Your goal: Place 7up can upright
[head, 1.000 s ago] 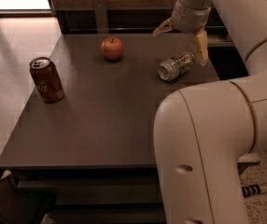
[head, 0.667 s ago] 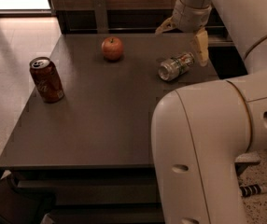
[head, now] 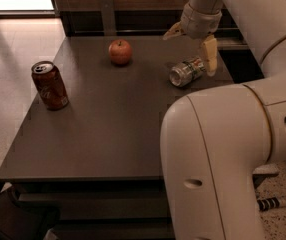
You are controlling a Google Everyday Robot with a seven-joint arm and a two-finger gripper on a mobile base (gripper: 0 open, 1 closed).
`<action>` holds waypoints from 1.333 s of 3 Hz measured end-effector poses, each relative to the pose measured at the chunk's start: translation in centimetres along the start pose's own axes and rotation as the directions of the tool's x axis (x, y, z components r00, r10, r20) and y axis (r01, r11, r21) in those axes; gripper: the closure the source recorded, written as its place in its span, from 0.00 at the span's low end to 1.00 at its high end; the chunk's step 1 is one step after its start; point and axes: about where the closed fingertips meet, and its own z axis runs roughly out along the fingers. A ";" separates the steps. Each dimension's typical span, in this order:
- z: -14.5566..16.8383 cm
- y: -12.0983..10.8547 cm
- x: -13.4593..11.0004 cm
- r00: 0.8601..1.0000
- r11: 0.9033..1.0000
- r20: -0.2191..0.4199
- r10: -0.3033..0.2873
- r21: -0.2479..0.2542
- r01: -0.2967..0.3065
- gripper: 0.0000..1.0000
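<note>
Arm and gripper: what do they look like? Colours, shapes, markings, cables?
Arm: bulky rounded off-white shells, small dark holes, thin seams; no cables showing. Gripper, above the tipped can at the table's far right: pale wrist cuff, two yellowish flat fingers.

Cream gripper [head: 190, 54] beside silvery-green, perhaps red-patched 7up can [head: 187, 72].

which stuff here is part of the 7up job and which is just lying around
In the job: 7up can, lying on its side; gripper, open over it.
Lying about: red cola can, upright; apple.
</note>
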 end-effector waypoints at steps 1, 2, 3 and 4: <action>1.4 -0.7 0.4 0.998 1.000 -0.049 0.029 0.000 -0.029 0.00; 2.9 -2.0 0.8 0.993 0.998 -0.098 0.064 0.010 -0.064 0.14; 3.7 -2.0 0.7 0.993 0.998 -0.103 0.058 0.007 -0.058 0.38; 4.0 -1.6 0.6 0.994 0.999 -0.099 0.045 -0.002 -0.046 0.62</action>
